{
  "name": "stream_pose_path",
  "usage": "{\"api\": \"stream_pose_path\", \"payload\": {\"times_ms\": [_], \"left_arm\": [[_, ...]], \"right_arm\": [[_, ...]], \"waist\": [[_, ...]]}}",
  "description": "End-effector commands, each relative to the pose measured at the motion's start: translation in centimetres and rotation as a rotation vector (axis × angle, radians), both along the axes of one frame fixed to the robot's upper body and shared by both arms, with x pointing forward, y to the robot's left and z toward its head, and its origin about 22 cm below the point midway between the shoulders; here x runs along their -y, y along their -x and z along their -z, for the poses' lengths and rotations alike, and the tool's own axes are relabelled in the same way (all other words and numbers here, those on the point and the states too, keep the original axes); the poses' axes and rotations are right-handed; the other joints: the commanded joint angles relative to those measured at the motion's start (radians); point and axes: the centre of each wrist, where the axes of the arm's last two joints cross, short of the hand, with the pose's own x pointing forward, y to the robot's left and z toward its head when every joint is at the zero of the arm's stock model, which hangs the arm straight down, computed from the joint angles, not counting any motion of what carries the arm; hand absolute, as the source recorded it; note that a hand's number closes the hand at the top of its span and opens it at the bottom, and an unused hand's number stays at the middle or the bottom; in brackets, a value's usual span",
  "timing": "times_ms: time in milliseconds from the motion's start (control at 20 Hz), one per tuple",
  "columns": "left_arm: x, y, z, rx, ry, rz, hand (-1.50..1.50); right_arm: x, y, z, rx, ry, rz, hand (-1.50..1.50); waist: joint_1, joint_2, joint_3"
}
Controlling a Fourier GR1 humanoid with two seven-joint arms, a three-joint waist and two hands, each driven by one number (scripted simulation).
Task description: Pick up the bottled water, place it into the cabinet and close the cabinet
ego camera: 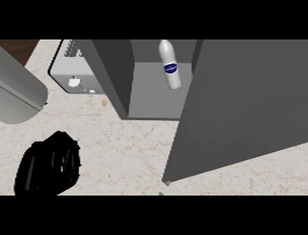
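The bottled water stands inside the cabinet, on its grey floor toward the back, white with a blue label, well beyond the fingers and up to their right. The left hand shows low at the left over the speckled counter, a dark mass holding nothing; whether its fingers are curled or relaxed I cannot tell. The cabinet door stands open, a broad grey panel to the right of the hand. A white toaster-like appliance sits beyond the fingers, left of the cabinet.
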Motion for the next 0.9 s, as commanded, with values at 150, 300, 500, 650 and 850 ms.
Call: {"api": "stream_pose_path", "payload": {"times_ms": [150, 300, 500, 650, 850], "left_arm": [[-3.2, 1.3, -1.1, -0.003, 0.003, -0.013, 1.50], [-4.7, 2.8, -0.4, -0.004, 0.014, -0.024, 1.50], [-5.1, 2.7, -0.9, -0.005, 0.001, -0.015, 1.50], [-4.8, 3.5, -1.2, 0.014, 0.005, -0.024, 1.50], [-6.5, 3.2, -1.0, 0.008, -0.012, 0.004, 1.50]], "right_arm": [[-5.0, -0.1, -0.9, 0.199, 0.019, -0.064, 1.50], [-6.0, -1.0, -0.8, 0.202, 0.022, -0.021, 1.50], [-6.5, -3.0, -1.8, 0.185, 0.001, 0.071, 1.50], [-6.4, -5.0, -2.3, 0.118, -0.032, 0.138, 1.50], [-7.7, -9.7, -2.7, 0.057, -0.057, 0.203, 1.50]], "waist": [[0.009, 0.000, -0.001], [0.021, 0.002, -0.002], [0.028, 0.005, -0.002], [0.032, 0.007, -0.001], [0.034, 0.014, 0.000]]}}
